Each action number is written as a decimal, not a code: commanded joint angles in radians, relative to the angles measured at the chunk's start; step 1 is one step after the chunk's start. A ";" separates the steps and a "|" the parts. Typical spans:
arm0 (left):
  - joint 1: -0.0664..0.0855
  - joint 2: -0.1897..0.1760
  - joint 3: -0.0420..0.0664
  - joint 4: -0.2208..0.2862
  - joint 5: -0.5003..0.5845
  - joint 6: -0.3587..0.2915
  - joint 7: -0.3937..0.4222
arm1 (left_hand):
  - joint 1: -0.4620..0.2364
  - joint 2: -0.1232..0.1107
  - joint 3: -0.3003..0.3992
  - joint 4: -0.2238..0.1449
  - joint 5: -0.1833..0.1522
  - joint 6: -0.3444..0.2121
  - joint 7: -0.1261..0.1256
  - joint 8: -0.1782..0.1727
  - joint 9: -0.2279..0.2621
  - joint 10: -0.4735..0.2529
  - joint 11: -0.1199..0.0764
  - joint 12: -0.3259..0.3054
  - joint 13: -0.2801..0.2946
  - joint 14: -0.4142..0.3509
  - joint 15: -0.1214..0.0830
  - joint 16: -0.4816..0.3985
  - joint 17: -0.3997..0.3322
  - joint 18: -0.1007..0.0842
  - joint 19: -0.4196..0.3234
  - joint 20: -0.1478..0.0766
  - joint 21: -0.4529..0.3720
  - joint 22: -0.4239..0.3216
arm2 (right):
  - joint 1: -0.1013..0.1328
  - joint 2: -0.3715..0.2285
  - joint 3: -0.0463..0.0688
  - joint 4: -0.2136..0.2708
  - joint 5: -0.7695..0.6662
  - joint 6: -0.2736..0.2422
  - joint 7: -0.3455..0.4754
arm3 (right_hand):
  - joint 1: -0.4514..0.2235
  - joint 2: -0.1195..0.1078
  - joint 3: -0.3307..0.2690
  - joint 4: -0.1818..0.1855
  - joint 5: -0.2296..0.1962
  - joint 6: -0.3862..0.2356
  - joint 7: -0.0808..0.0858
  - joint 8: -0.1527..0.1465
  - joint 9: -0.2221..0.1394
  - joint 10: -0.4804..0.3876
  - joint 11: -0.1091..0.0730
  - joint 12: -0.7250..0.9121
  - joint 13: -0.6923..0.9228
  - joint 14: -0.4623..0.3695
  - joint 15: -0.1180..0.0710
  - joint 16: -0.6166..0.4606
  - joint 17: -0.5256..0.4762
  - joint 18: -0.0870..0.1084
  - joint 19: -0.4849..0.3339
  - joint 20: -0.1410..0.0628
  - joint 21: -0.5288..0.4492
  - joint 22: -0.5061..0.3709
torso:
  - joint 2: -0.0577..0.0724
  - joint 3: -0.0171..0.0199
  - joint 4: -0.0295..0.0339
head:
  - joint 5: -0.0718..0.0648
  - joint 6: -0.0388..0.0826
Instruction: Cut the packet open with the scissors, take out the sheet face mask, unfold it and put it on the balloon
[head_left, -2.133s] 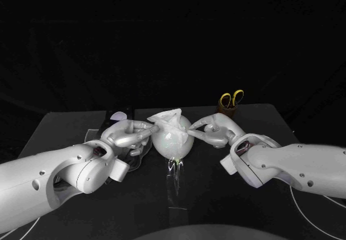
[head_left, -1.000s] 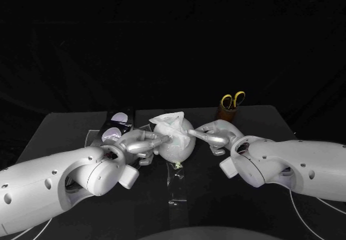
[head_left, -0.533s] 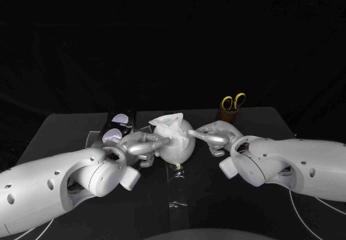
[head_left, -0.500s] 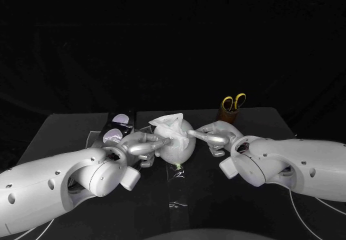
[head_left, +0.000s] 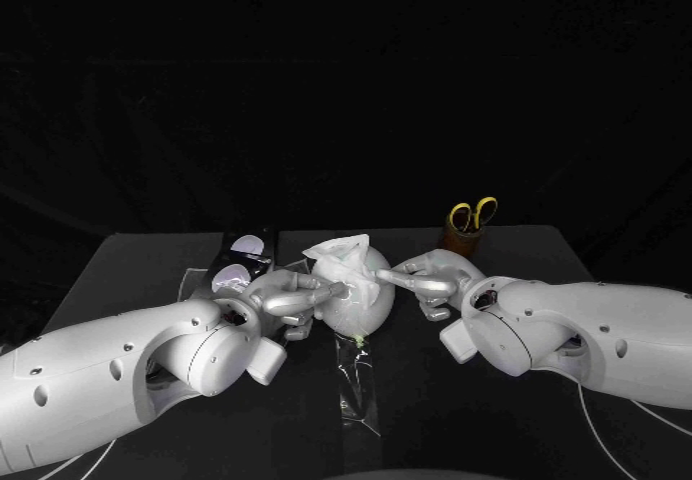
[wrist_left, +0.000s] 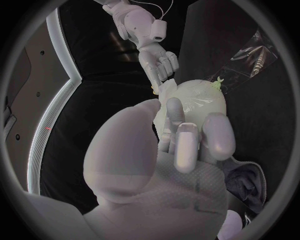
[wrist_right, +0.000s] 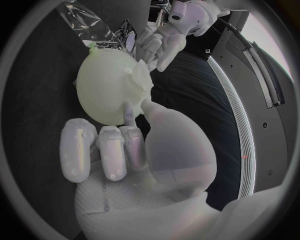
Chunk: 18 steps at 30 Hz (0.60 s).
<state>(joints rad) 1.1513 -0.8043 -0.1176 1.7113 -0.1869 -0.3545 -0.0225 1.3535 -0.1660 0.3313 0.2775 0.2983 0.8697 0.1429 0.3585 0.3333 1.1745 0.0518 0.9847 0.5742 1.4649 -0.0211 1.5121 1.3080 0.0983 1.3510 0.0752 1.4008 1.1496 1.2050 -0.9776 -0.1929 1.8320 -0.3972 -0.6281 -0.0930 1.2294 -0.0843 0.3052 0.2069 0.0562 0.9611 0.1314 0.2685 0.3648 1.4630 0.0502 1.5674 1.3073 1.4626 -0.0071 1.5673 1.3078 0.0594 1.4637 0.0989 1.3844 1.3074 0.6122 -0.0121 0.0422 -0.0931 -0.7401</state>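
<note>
Table (head_left: 144, 260): black, matte, flat. Far edge runs behind everything; bare room at the L and R ends and across the front, either side of the arms.

Packet (head_left: 242, 262): dark, glossy, w/ pale oval patches. Lies on the table just behind the L hand, near the far edge.

L hand (head_left: 293, 295): silver, smooth metal. One finger reaches out to the balloon's L side and its tip touches the sheet there; the rest are curled in. L wrist view has the thumb close beside that finger (wrist_left: 173, 112), but can't tell if it pinches the sheet or only presses it.

Balloon (head_left: 356, 305): centre of table, between both hands. Pale, egg-shaped, shiny, knot end down. Mask (head_left: 340, 255): thin white sheet, crumpled, bunched over the balloon's top w/ a peak sticking up, not spread flat.

Loose strip: clear plastic film, narrow, below the balloon and running toward the front edge.

R hand (head_left: 428, 280): mirrors the L. One finger out, tip on the balloon's R side at the sheet's edge, thumb beside it, others curled. Pinching or just touching: can't tell.

Scissors (head_left: 472, 213): yellow loop handles up, blades down in a brown round holder (head_left: 462, 241) at the far edge, behind the R hand and apart from it.
</note>
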 joint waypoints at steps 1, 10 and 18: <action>-0.001 0.005 0.001 -0.004 -0.004 -0.006 0.002 | 0.006 0.003 0.004 0.001 0.003 -0.008 0.002 -0.007 -0.001 0.007 0.002 0.006 0.001 0.060 0.006 0.000 0.090 -0.019 0.005 0.003 0.004 0.001 | -0.001 0.007 -0.001 -0.005 -0.013 0.056 -0.034 | 0.006 -0.002 -0.004 -0.004 -0.006 0.003 0.001 -0.005 0.002 0.108 0.003 0.003 0.264 0.108 -0.001 0.003 0.263 -0.017 0.015 -0.001 0.000 0.206 | -0.004 -0.0017 0.0001 | -0.002 0.000; -0.002 0.010 0.001 -0.011 -0.008 -0.004 -0.004 | 0.004 0.002 0.003 0.003 0.002 -0.008 0.003 -0.007 -0.002 0.009 0.003 0.008 0.004 0.061 0.007 0.001 0.092 -0.020 0.007 0.003 0.005 0.005 | 0.000 0.020 -0.001 -0.006 -0.022 0.077 -0.052 | 0.007 -0.002 -0.005 -0.005 -0.004 0.003 0.001 -0.005 0.002 0.108 0.003 0.003 0.264 0.108 0.000 0.003 0.263 -0.016 0.014 -0.001 -0.002 0.205 | 0.000 -0.0014 0.0008 | 0.001 0.003; -0.002 0.012 0.001 -0.015 -0.009 -0.004 -0.008 | 0.004 0.002 0.003 0.003 0.002 -0.008 0.003 -0.007 -0.002 0.009 0.003 0.008 0.004 0.061 0.007 0.001 0.092 -0.020 0.007 0.003 0.005 0.005 | 0.007 0.026 0.000 -0.003 -0.009 0.054 -0.031 | 0.015 0.000 -0.004 -0.009 -0.004 0.005 0.000 -0.005 0.002 0.108 0.002 0.003 0.264 0.108 -0.001 0.003 0.263 -0.016 0.014 -0.001 -0.002 0.205 | -0.002 -0.0016 -0.0003 | 0.003 0.004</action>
<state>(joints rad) 1.1492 -0.7964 -0.1180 1.6947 -0.1896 -0.3594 -0.0303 1.3531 -0.1655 0.3313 0.2775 0.2983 0.8662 0.1463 0.3537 0.3326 1.1778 0.0556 0.9904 0.5785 1.4649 -0.0211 1.5090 1.3073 0.0981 1.3509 0.0753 1.4008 1.1538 1.2120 -0.9552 -0.1923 1.8242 -0.4047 -0.5934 -0.1288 1.2370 -0.0840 0.3024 0.2041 0.0562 0.9612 0.1312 0.2685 0.3664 1.4629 0.0500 1.5672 1.3081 1.4609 -0.0053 1.5666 1.3079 0.0595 1.4619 0.1005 1.3843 1.3081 0.6111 -0.0135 0.0424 -0.0905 -0.7377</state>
